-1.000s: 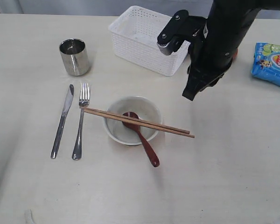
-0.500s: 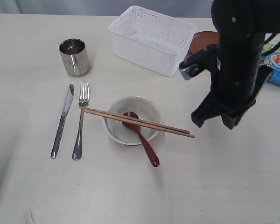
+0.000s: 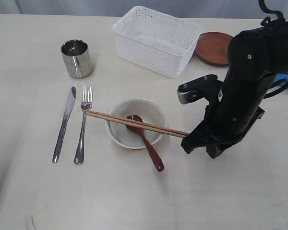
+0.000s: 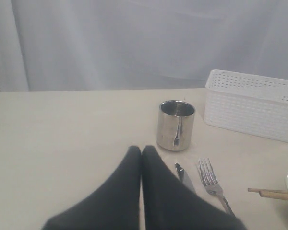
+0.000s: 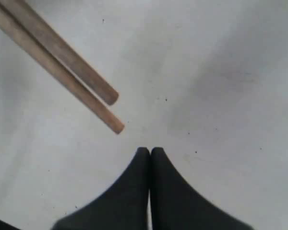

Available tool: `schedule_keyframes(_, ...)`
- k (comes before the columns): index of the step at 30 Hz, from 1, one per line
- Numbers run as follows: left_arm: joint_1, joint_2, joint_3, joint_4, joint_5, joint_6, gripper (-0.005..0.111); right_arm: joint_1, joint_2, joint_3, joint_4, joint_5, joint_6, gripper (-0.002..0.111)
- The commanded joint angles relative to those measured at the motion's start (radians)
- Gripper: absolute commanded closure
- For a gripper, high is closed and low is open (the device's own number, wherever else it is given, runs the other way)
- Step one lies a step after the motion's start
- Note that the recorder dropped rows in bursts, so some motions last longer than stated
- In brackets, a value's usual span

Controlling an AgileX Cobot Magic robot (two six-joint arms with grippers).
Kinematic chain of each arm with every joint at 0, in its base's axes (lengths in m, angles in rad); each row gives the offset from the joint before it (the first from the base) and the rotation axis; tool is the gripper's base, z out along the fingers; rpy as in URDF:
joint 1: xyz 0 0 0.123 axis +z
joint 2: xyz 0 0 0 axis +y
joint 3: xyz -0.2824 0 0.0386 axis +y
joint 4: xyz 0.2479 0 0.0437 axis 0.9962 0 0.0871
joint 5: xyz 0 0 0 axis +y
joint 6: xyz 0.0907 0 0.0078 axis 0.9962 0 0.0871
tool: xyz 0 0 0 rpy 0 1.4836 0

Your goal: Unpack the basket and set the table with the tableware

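Observation:
The white basket [image 3: 156, 40] stands empty at the back of the table [image 3: 240, 191]. A brown plate [image 3: 214, 48] lies just right of it. To the left are the steel cup [image 3: 77, 58], knife [image 3: 64, 124] and fork [image 3: 83, 123]. The off-white bowl [image 3: 137, 123] holds the wooden spoon [image 3: 149, 143], and the chopsticks [image 3: 134, 123] lie across its rim. My right gripper [image 3: 194, 146] is low over the table, shut and empty, its tips [image 5: 150, 151] just short of the chopsticks' ends [image 5: 113, 112]. My left gripper [image 4: 141, 149] is shut and empty, well away from the knife [image 4: 182, 173] and the cup [image 4: 176, 125].
A sliver of the blue chip bag [image 3: 284, 80] shows behind the right arm [image 3: 245, 91] at the right edge. The arm's bulk stands over the table right of the bowl. A pale curtain [image 4: 134, 43] hangs behind the table.
The right arm swung from beside the basket toward the near side and came down by the chopsticks' ends. Its jaws closed. The plate, hidden behind the arm before, came into view.

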Motion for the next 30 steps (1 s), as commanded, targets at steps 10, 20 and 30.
schedule_keyframes(10,-0.001,-0.004,0.003,-0.003,-0.011,0.0,0.107,-0.005,-0.007,0.004,0.008,-0.085,-0.005,0.109)
schedule_keyframes(20,-0.001,-0.004,0.003,-0.003,-0.011,0.0,0.107,-0.005,-0.007,0.004,0.03,-0.092,-0.028,0.109)
schedule_keyframes(30,-0.001,-0.004,0.003,-0.003,-0.011,0.0,0.107,-0.005,-0.007,0.004,0.026,-0.107,-0.016,0.109)
